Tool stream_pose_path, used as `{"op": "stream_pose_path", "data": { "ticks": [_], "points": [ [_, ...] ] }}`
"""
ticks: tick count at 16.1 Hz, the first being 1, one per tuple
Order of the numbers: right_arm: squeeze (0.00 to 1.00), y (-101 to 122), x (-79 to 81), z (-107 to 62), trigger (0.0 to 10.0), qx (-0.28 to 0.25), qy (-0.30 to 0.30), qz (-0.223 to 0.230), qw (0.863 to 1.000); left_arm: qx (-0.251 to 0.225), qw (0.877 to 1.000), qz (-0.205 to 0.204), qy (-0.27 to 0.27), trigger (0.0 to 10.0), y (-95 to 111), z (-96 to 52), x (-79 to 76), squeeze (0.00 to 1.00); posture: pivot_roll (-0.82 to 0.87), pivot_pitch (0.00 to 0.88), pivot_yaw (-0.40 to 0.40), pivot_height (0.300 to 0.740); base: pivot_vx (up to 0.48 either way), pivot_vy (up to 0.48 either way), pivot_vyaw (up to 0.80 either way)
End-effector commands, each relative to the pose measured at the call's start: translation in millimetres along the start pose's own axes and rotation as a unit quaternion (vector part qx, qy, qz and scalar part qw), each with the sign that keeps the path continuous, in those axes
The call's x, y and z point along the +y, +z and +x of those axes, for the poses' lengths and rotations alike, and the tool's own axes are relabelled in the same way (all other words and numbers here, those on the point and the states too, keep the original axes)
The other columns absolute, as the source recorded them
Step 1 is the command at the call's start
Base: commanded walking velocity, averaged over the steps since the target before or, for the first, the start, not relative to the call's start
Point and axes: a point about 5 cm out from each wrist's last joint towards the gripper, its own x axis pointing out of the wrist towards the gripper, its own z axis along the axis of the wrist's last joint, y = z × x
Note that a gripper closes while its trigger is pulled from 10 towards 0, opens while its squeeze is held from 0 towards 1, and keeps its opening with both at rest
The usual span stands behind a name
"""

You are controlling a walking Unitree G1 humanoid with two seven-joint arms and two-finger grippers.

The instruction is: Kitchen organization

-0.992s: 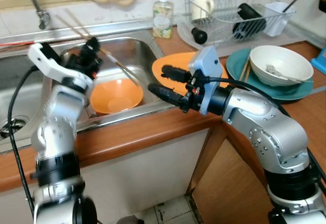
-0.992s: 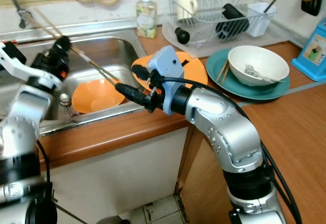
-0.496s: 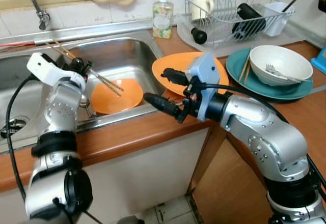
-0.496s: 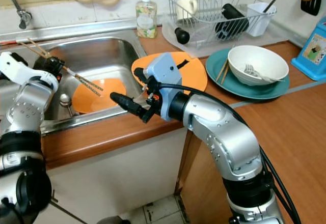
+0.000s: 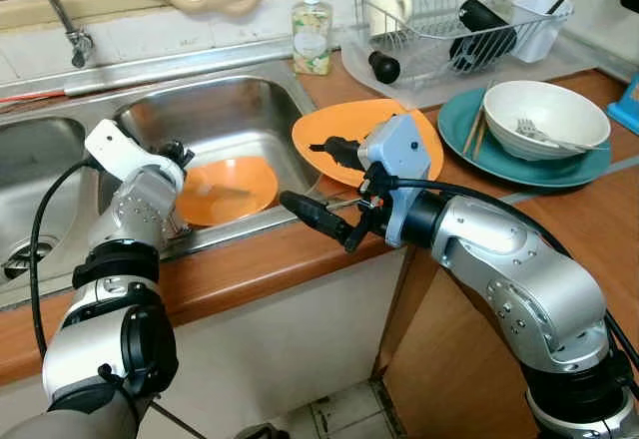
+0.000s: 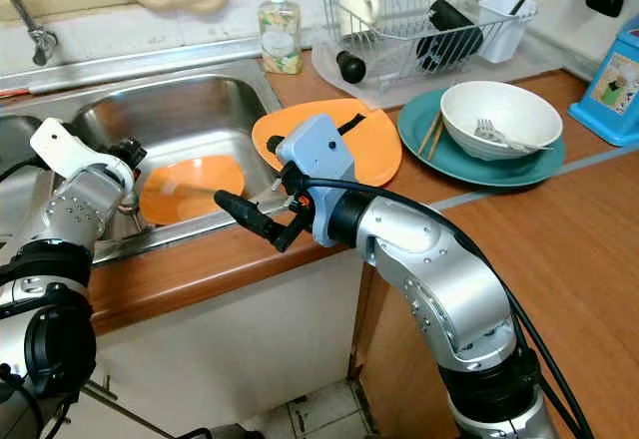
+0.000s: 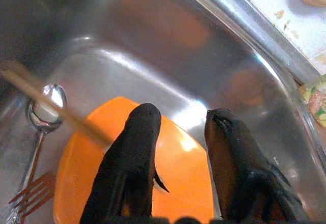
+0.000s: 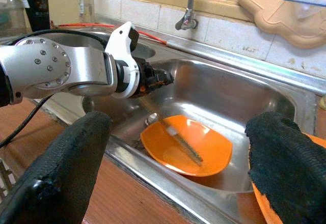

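Reaching over the front rim of the sink (image 5: 250,100), the left hand (image 7: 181,132) hangs with its fingers spread and empty above an orange bowl (image 5: 225,188) on the basin floor. Chopsticks (image 8: 181,142) lie inside that bowl; a spoon (image 7: 43,107) and a fork (image 7: 30,196) rest on the steel just beside it. The right hand (image 5: 324,185), its fingers also spread wide and holding nothing, hovers over the wooden bench (image 5: 290,249) at the sink's near edge, beside an orange plate (image 5: 344,130) that overhangs the basin's right rim. Open steel surrounds the bowl toward the back wall of the basin. Farther right on the bench a teal plate (image 5: 499,155) carries a white bowl (image 5: 544,115) with a fork inside, and more chopsticks (image 5: 472,132) lean on the plate's rim. A dish rack (image 5: 449,20) and a soap bottle (image 5: 312,25) line the back edge near the tiled wall.
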Motion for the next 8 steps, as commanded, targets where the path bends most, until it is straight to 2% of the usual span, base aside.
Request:
{"op": "stream_pose_path", "data": {
  "ticks": [1, 3, 5, 6, 7, 8],
  "points": [
    [1.00, -0.4, 3.8, -1.4, 10.0, 0.000, 0.002, -0.001, 1.000, -0.008, 1.000, 0.016, 0.004, 10.0, 6.4, 1.2, -3.1, 1.00, -0.19, 0.000, 0.111, 0.740, 0.000, 0.000, 0.00],
    [1.00, -0.8, 3.9, -1.4, 10.0, 0.000, 0.001, -0.001, 1.000, -0.016, 0.999, 0.034, 0.003, 10.0, 8.7, 1.0, -3.3, 1.00, -0.19, 0.000, 0.107, 0.740, 0.000, 0.000, 0.00],
    [1.00, -2.9, 2.4, -1.1, 10.0, 0.002, -0.015, -0.002, 1.000, -0.031, 0.995, 0.087, -0.031, 10.0, 12.1, -2.0, -8.5, 1.00, -0.18, 0.000, 0.102, 0.740, 0.000, 0.000, 0.00],
    [1.00, -4.6, 1.1, -1.4, 10.0, 0.005, -0.027, 0.000, 1.000, -0.030, 0.992, 0.111, -0.050, 10.0, 10.4, -4.1, -11.3, 0.96, -0.17, 0.000, 0.099, 0.740, 0.000, 0.000, 0.00],
    [1.00, -7.5, -1.8, -2.6, 10.0, 0.007, -0.049, 0.009, 0.999, -0.028, 0.986, 0.142, -0.082, 10.0, 7.2, -7.6, -16.3, 0.42, -0.17, 0.000, 0.092, 0.740, 0.000, 0.000, 0.00],
    [1.00, -8.9, -4.3, -3.8, 10.0, 0.007, -0.064, 0.014, 0.998, -0.027, 0.981, 0.162, -0.103, 10.0, 4.8, -10.6, -19.5, 0.22, -0.16, 0.000, 0.088, 0.740, 0.000, 0.000, 0.00]
  ]
}}
